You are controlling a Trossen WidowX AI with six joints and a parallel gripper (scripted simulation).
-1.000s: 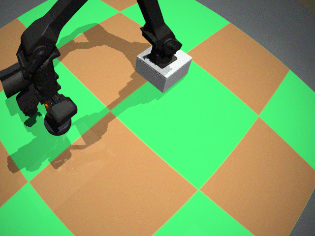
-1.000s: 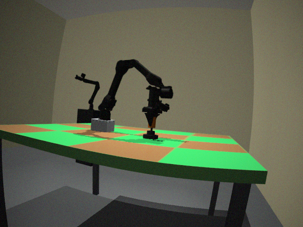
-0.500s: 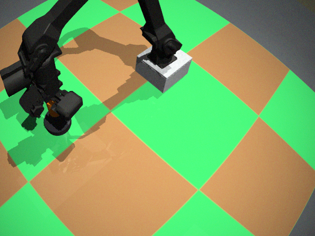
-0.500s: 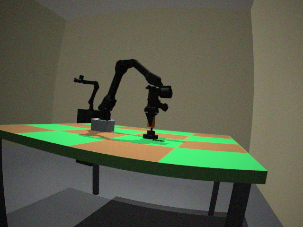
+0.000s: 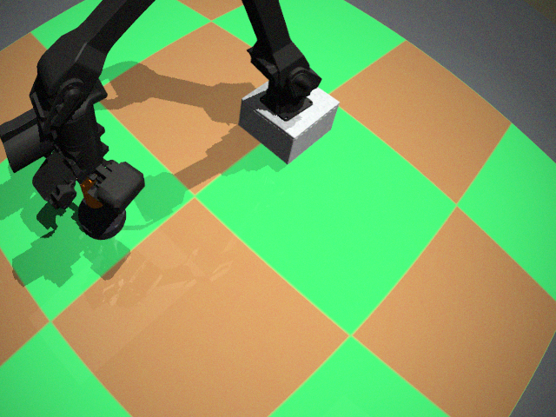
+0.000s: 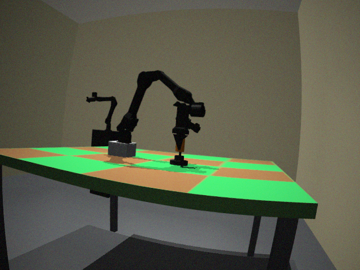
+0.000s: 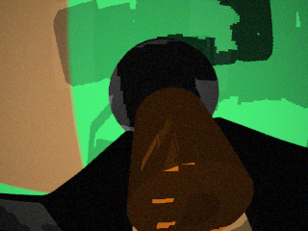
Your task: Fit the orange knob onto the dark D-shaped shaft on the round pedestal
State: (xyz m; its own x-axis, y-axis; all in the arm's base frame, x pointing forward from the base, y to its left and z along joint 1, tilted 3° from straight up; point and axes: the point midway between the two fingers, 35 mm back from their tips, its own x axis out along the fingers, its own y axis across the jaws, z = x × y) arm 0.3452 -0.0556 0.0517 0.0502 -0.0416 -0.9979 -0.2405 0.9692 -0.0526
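The orange knob (image 5: 91,195) (image 6: 182,145) (image 7: 180,140) is held upright between the fingers of my gripper (image 5: 93,190) (image 6: 179,148) (image 7: 173,132), which is shut on it. The dark round pedestal (image 5: 102,228) (image 6: 178,162) (image 7: 210,93) stands under the knob. In the exterior view the thin dark shaft (image 6: 180,153) shows between the knob's lower end and the pedestal, so the knob is above the pedestal, not down on it. I cannot tell whether the shaft's tip is inside the hole. The knob hides the shaft in the wrist view, and both flat sides are hidden.
The arm's grey base block (image 5: 309,123) (image 6: 122,149) stands on the green and orange checkered table (image 5: 314,224) (image 6: 247,188). The arm's shadow falls around the pedestal. A small dark jointed stand (image 6: 111,111) rises behind the base in the exterior view.
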